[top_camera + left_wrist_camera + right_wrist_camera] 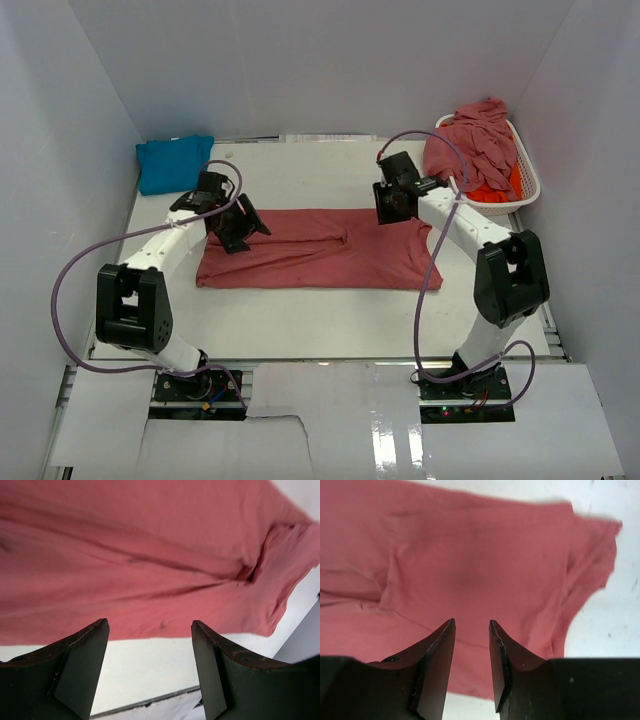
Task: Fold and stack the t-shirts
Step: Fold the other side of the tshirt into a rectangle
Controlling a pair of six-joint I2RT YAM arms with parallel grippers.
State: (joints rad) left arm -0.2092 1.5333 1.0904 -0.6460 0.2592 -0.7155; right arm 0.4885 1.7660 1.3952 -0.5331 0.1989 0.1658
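Note:
A dusty rose-red t-shirt [320,250] lies folded lengthwise into a long band across the middle of the table; it also fills the left wrist view [150,560] and the right wrist view [470,565]. My left gripper [238,228] hovers over the shirt's left end, open and empty [150,630]. My right gripper [392,203] hovers over the shirt's right end, jaws partly open and empty [471,625]. A folded turquoise blue t-shirt [172,162] lies at the back left. More rose-red t-shirts [475,140] and an orange one [493,190] are heaped in the basket.
A white slatted plastic basket [530,185] stands at the back right, close behind the right arm. White walls enclose the table on three sides. Purple cables loop from both arms.

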